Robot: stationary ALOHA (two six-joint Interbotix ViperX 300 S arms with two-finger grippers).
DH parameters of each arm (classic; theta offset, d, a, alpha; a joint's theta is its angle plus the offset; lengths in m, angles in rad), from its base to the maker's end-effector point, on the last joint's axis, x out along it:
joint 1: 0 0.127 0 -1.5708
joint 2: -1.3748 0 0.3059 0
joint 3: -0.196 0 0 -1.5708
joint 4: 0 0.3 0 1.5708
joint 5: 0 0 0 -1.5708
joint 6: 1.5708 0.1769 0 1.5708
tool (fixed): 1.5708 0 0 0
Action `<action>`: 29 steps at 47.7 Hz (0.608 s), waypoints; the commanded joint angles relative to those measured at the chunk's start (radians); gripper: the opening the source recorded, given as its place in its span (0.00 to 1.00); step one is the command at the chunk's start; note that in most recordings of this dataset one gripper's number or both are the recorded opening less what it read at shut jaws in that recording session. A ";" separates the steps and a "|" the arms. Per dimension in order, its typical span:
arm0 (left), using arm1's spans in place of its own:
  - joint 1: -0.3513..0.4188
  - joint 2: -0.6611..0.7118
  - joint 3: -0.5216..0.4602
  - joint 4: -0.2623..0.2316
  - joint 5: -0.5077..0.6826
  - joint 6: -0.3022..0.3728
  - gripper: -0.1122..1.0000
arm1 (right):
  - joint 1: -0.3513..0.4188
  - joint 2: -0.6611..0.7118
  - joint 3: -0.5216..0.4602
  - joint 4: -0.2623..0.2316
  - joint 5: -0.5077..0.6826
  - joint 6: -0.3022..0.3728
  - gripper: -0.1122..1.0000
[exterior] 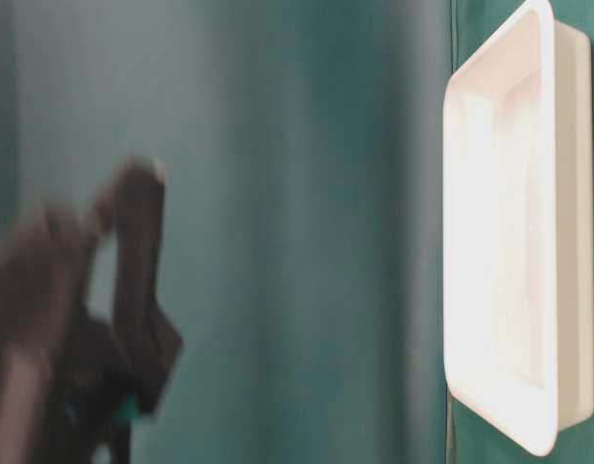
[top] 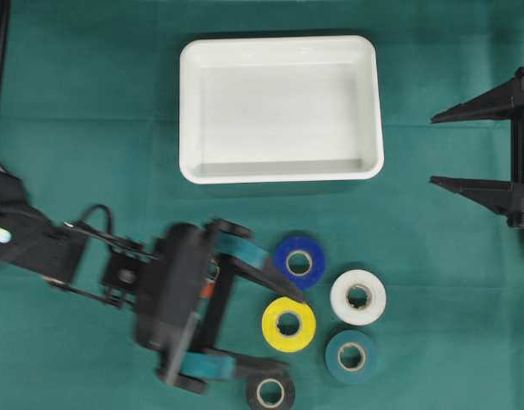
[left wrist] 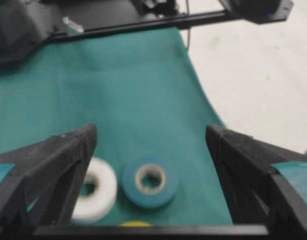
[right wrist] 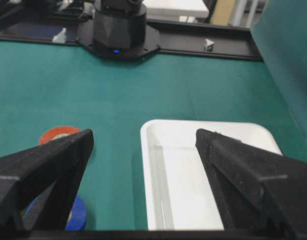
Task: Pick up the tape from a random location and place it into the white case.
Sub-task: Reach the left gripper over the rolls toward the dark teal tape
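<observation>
White case (top: 281, 51) on the green tabletop (top: 91, 102) holds nothing yet, so picking and placing remain; left tool (top: 283, 331) hangs released, jaws spread around the yellow roll (top: 288, 325), right tool (top: 433, 149) released aside; six tape rolls counted: yellow, blue (top: 299, 261), white (top: 358, 296), teal (top: 352, 356), black (top: 270, 392), orange.

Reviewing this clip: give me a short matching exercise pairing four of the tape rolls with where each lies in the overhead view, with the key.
Things:
1. blue roll
2. white roll
3. black roll
4. yellow roll

Places:
A. at the bottom edge of the picture
B. farthest right of the four
C. nearest the white case
D. between the blue and black rolls

Pairs: 1-C, 2-B, 3-A, 4-D
</observation>
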 commanded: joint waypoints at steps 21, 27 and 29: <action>-0.018 0.222 -0.348 0.000 0.075 -0.002 0.99 | 0.000 0.006 -0.035 -0.003 -0.005 0.000 0.93; -0.020 0.255 -0.383 0.000 0.080 -0.005 0.99 | 0.000 0.005 -0.035 -0.005 0.006 -0.003 0.93; -0.018 0.261 -0.390 0.000 0.086 -0.006 0.99 | -0.002 0.006 -0.035 -0.005 0.008 -0.003 0.93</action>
